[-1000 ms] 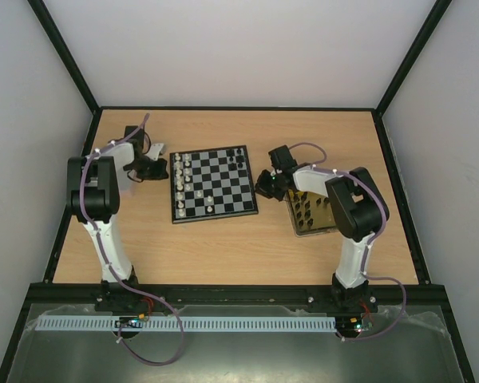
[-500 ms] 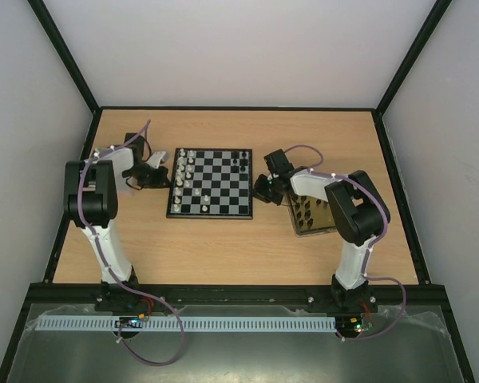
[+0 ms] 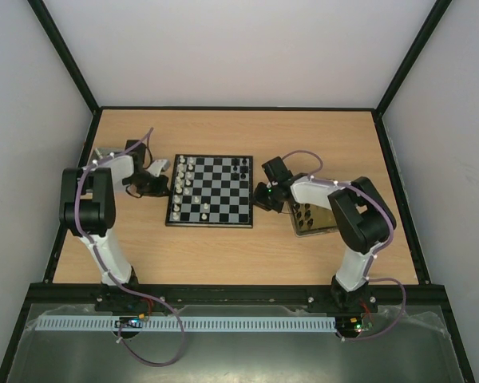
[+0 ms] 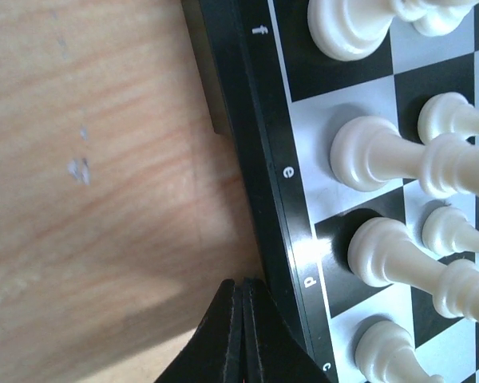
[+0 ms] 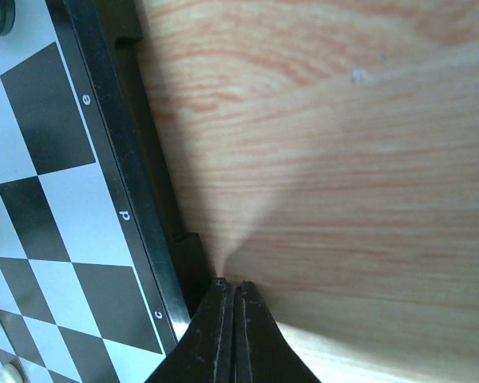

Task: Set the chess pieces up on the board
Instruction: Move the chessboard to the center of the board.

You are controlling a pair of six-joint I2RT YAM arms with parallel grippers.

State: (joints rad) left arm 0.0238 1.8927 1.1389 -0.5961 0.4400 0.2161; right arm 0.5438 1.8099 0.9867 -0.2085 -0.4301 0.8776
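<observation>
The checkered board [image 3: 208,223] lies square in the middle of the table. Several white chess pieces [image 3: 184,177] stand in its left columns, and a few black ones [image 3: 239,165] stand at its far right corner. My left gripper [image 3: 161,186] is shut and empty, its tips [image 4: 242,289] against the board's left frame [image 4: 263,144] near the white pieces [image 4: 367,152]. My right gripper [image 3: 260,197] is shut and empty, its tips [image 5: 231,289] on the table at the board's right frame [image 5: 116,167].
A yellow-tinted tray [image 3: 323,226] holding several black pieces lies right of the board, under my right arm. A silver edge [image 3: 104,153] shows behind my left arm. The black cage frame borders the table.
The board has turned from tilted to square and slid slightly left and nearer. Both shut grippers stayed at its sides, both moving nearer.
</observation>
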